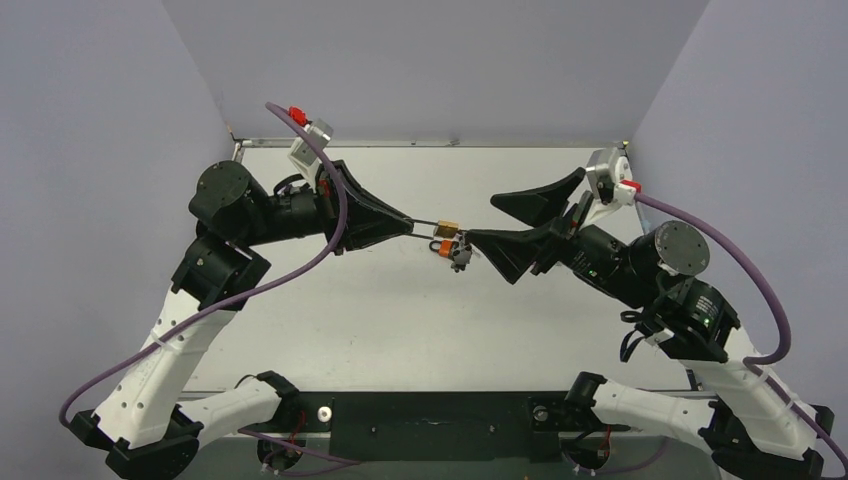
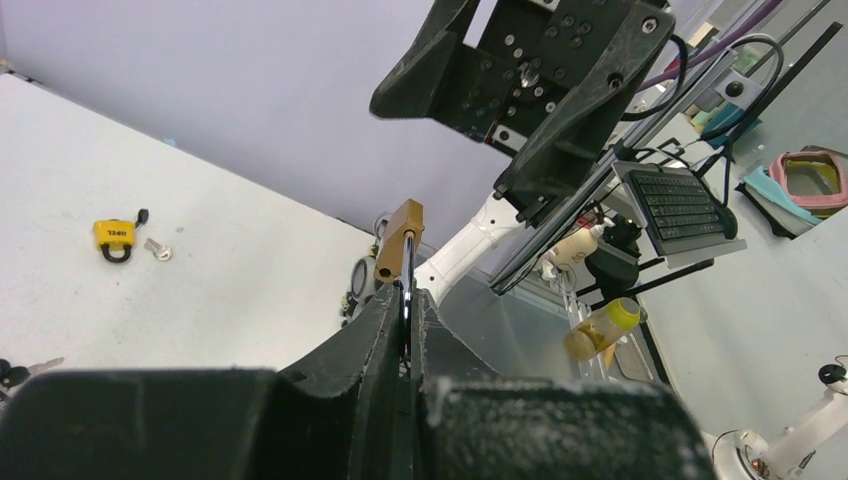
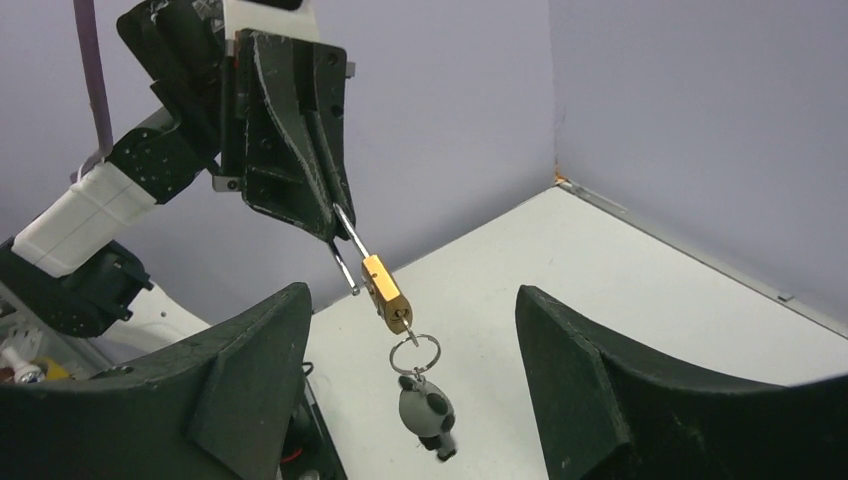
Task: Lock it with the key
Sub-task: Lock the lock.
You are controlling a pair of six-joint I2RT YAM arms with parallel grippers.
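My left gripper (image 1: pixel 408 222) is shut on the steel shackle of a small brass padlock (image 1: pixel 447 229) and holds it in the air over the table's middle. The shackle stands open in the right wrist view. The padlock (image 3: pixel 385 292) has a key in its keyhole, with a split ring (image 3: pixel 414 353) and a grey-and-black panda charm (image 3: pixel 428 415) hanging below. My right gripper (image 1: pixel 492 218) is open, its jaws wide on either side of the charm, touching nothing. In the left wrist view the padlock (image 2: pixel 399 241) sticks up past my closed fingertips (image 2: pixel 409 297).
A yellow padlock (image 2: pixel 115 238) with a loose key (image 2: pixel 157 250) lies on the white table (image 1: pixel 400 330) in the left wrist view. An orange item (image 1: pixel 444 246) shows by the charm in the top view. Purple walls enclose the table on three sides.
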